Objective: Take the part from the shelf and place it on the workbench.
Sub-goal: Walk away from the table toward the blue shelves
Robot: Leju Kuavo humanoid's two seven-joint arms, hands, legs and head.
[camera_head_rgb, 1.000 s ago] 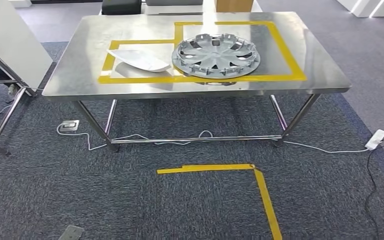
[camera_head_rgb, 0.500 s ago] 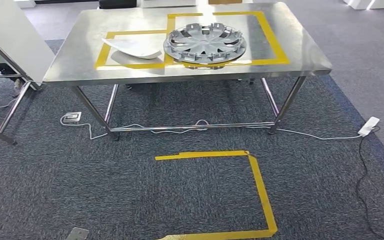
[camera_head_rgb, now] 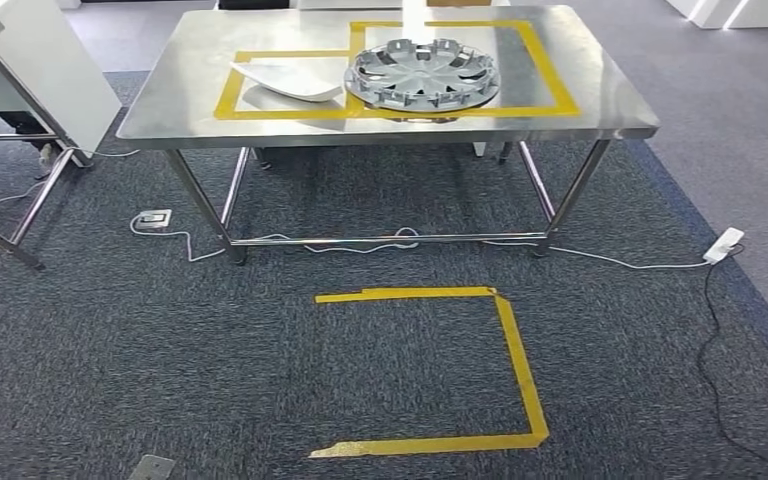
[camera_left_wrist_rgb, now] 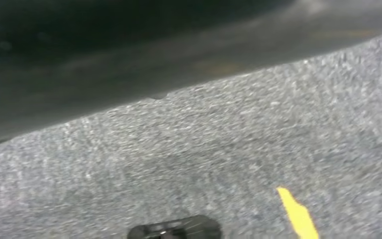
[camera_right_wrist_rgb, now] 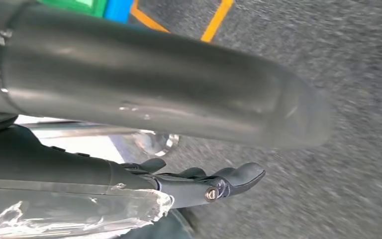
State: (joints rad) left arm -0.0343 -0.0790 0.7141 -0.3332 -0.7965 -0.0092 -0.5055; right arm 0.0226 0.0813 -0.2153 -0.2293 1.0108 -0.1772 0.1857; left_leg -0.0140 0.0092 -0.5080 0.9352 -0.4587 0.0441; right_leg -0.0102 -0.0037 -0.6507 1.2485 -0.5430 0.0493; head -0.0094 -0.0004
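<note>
Ahead, workbench [camera_head_rgb: 600, 105] edge beyond open carpet [camera_head_rgb: 260, 380], right hand [camera_right_wrist_rgb: 199, 181] fingers seemingly loose, holding nothing.

left wrist view: carpet [camera_left_wrist_rgb: 238, 164] blurred; right robot hand [camera_right_wrist_rgb: 199, 181] grasp unclear

silver hubcap [camera_head_rgb: 422, 73] | flat on steel workbench [camera_head_rgb: 610, 110]; white curved panel [camera_head_rgb: 287, 79] | just beside it

It looks like a workshop or test lab: a steel workbench [camera_head_rgb: 600, 95] with yellow tape zones, grey carpet [camera_head_rgb: 210, 360] marked likewise, trailing cables [camera_head_rgb: 620, 263].
</note>
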